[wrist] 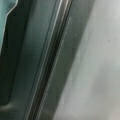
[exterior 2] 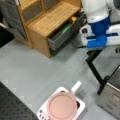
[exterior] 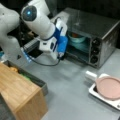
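My tool (exterior: 60, 55) hangs at the toaster oven's open door (exterior: 75, 53), which runs beside it; gripper open and empty.

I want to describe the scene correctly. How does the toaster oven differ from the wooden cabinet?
The toaster oven is silver metal, while the wooden cabinet is light brown. The toaster oven has dark knobs on its front and a teal bowl inside; the wooden cabinet has an open drawer with colourful items. The gripper is beside the toaster oven. Both stand on the grey table.

Open steel toaster oven (exterior: 100, 32), teal bowl (exterior: 76, 38) inside.
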Robot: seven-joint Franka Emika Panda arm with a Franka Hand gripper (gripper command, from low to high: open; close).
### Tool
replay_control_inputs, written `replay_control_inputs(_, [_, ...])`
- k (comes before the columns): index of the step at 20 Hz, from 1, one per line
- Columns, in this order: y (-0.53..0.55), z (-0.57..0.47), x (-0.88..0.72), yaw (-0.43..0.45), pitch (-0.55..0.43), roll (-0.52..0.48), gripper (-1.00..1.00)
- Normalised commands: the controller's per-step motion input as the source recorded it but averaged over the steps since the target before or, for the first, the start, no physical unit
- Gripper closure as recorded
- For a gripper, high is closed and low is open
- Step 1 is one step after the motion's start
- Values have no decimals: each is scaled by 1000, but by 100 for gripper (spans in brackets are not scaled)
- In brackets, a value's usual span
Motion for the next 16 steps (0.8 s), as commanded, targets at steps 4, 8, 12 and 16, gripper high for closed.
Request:
replay_control_inputs(4, [-209,-196,-18,-6,-132,57,-100])
replay_control_inputs(8, [-252,-257,-34,20,-143,-42,-100])
replay_control_inputs(12, [-231,-235,-38,61,-131,-47,-100])
replay_control_inputs(16, [-201,-160,-22,79,-111,-17,-100])
